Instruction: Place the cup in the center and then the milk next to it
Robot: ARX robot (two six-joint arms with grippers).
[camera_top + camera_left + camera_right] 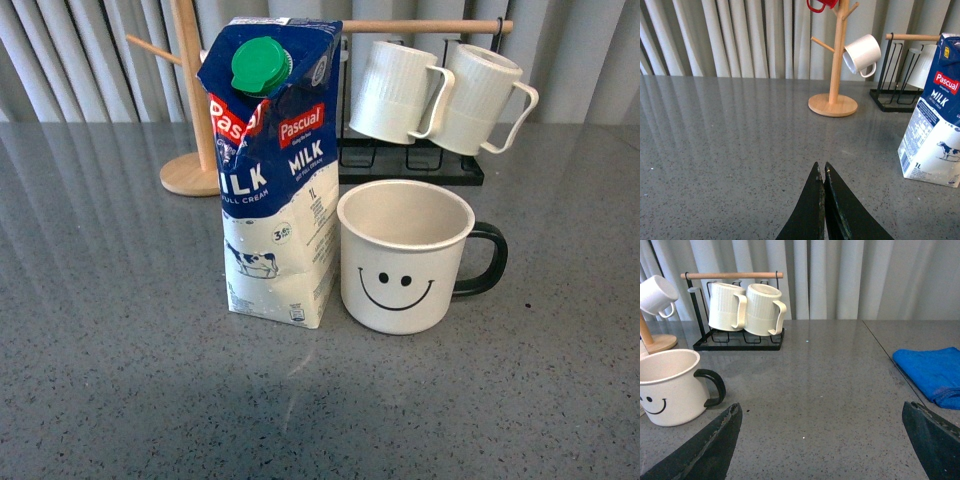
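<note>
The cup [405, 256], a wide white mug with a black smiley face and black handle, stands upright at the middle of the grey table. The milk [275, 170], a tall blue-and-white Pascual carton with a green cap, stands upright right beside it on its left, nearly touching. Neither arm shows in the front view. My left gripper [821, 170] is shut and empty, low over bare table, with the milk [935, 120] off to one side. My right gripper [822, 410] is open and empty, with the cup [671, 385] beside one of its fingers [720, 440].
A wooden mug tree [190, 110] stands behind the milk, holding a small plain white cup [862, 54]. A black rack [410, 160] with two ribbed white mugs [395, 90] stands behind the cup. A blue cloth [932, 372] lies beyond a table seam in the right wrist view.
</note>
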